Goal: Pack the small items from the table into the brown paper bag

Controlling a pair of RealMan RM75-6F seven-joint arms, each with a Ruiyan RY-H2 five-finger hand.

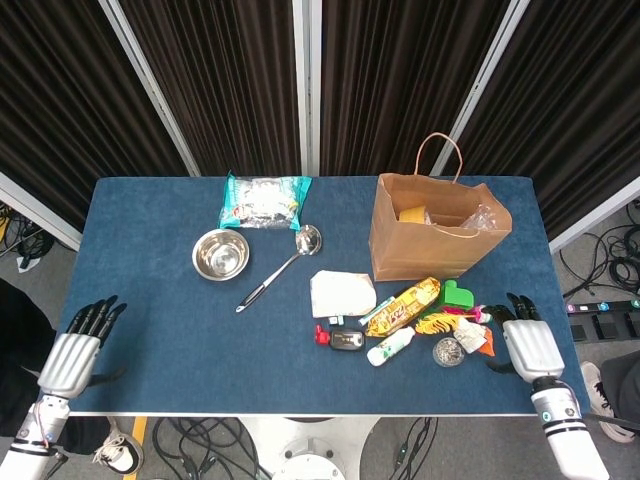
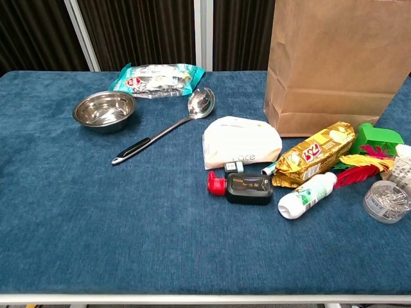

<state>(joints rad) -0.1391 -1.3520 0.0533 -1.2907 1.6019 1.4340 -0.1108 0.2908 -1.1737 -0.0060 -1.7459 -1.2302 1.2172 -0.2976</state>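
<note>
Fingers are spread and empty on both the left hand [image 1: 70, 357] and the right hand [image 1: 531, 345], at the table's [image 1: 150, 330] near corners. Small items, among them a white bottle [image 1: 391, 347] and gold snack packet [image 1: 402, 305], lie before the brown paper bag [image 1: 432, 243], standing farther back.

A tall brown paper bag [image 2: 337, 61] stands upright on the blue cloth-covered table [image 2: 96, 218], a gold foil snack packet [image 2: 314, 154] lying just before it
</note>
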